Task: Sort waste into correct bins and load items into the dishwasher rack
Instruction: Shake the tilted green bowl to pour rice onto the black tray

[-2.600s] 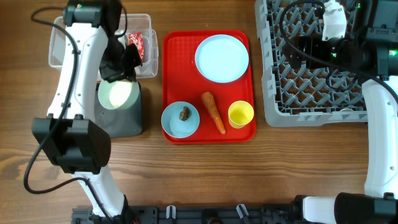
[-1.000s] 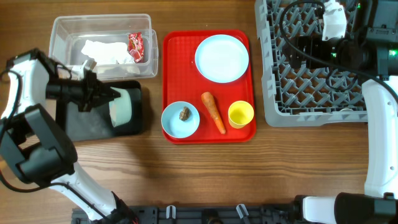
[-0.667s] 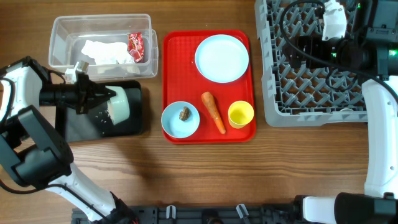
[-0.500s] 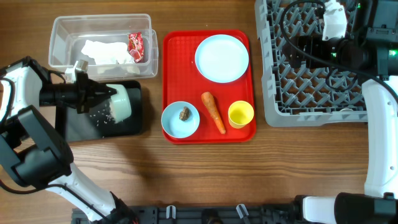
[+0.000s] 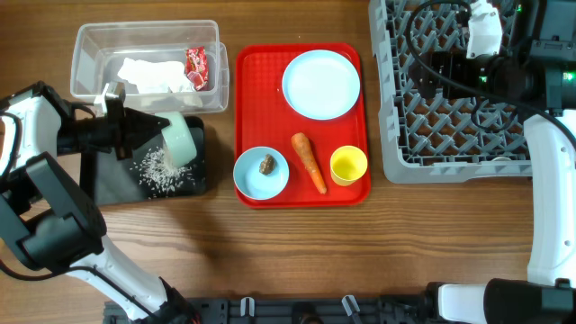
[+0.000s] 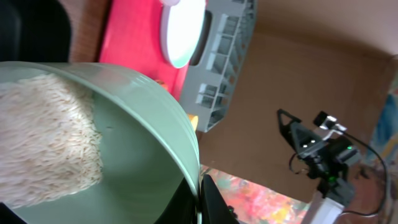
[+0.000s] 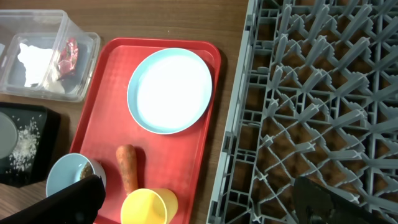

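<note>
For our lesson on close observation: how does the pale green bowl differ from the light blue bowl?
The pale green bowl is tipped on its side over the black tray, held by the left gripper; the light blue bowl sits upright on the red tray. The green one carries white rice grains; the blue one a small brown food lump. Both are round bowls.
</note>
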